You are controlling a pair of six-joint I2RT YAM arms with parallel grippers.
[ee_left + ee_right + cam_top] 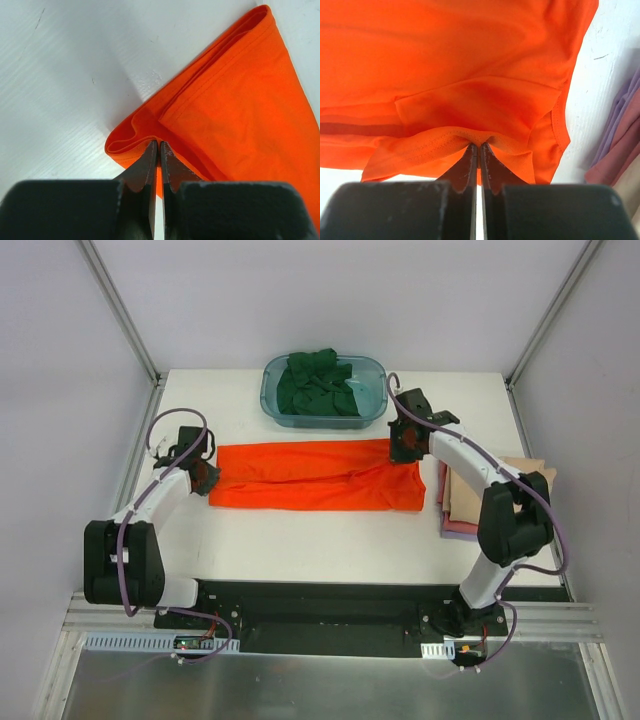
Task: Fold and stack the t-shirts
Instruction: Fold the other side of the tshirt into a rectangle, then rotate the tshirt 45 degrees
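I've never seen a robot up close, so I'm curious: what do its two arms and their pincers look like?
The left arm and right arm are slim white links joined by chunky black joint housings. A purple cable loops along each. They end in the black left gripper and right gripper, each with two dark, tapering fingers, lightly scuffed.

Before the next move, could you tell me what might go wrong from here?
1. The left gripper and right gripper each pinch the orange shirt by only a thin bit of edge; it could slip out on lifting.
2. The shirt's right end lies close to the folded stack; a swing might disturb it.
3. The right gripper sits near the tub and might bump it.
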